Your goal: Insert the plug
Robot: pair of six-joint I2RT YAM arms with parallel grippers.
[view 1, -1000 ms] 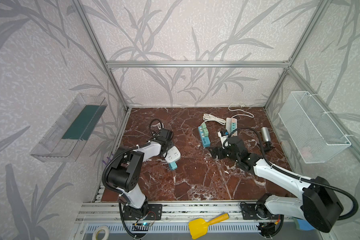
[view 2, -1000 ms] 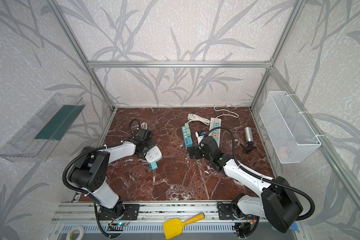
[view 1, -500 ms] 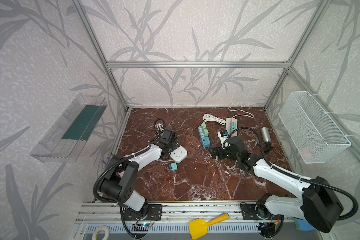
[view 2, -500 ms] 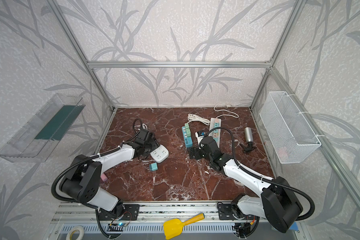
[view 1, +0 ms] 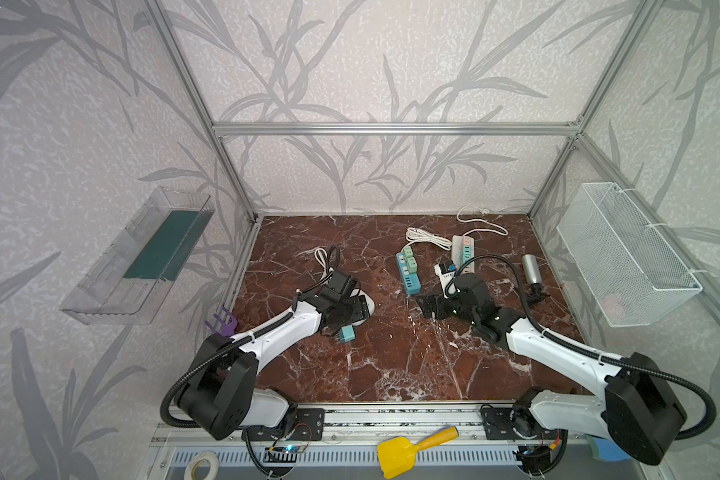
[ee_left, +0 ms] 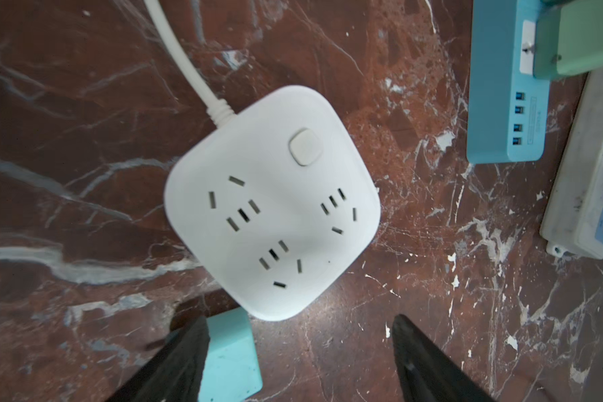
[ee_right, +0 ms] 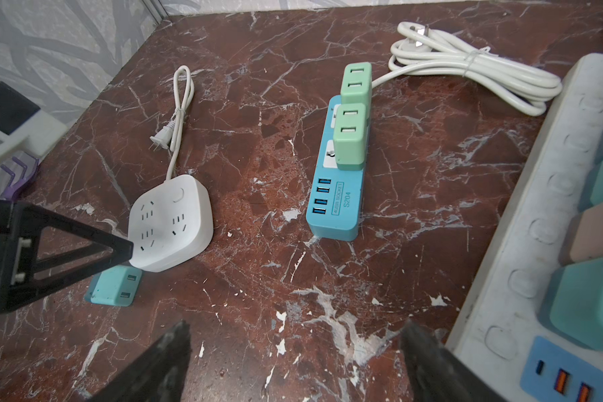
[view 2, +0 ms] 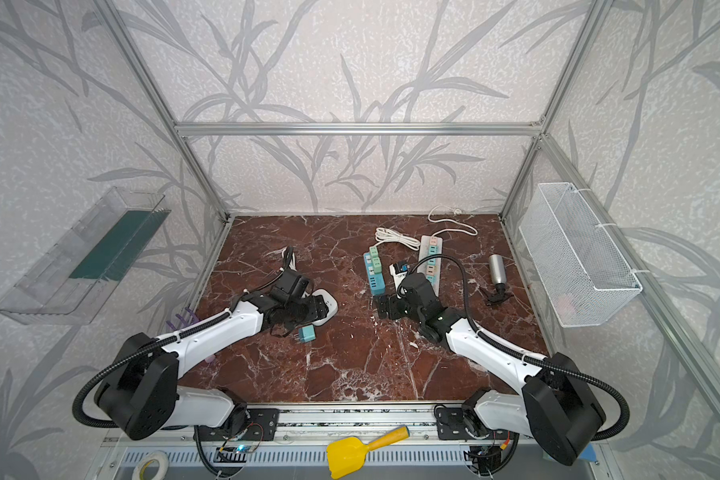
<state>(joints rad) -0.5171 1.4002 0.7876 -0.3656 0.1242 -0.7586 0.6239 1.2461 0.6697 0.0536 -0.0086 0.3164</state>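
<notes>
I hold the left gripper [ee_left: 300, 323] apart over the white socket block [ee_left: 272, 202]. The teal plug [ee_left: 230, 351] lies unheld, lower left, awaiting a grasp. Right gripper [ee_right: 293, 330] is apart, empty, parked clear.

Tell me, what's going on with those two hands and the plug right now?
Left hand open, empty. Right hand open, empty. Teal plug loose on table beside white socket block, not inserted. Nothing covering block.

Left arm [view 1: 279, 332] and right arm [view 1: 558, 349]: white shells, black joints, ribbed black hoses [view 1: 713, 415]. Left gripper [ee_left: 298, 318] fingers [ee_left: 178, 362], lower frame, are black wedges.
</notes>
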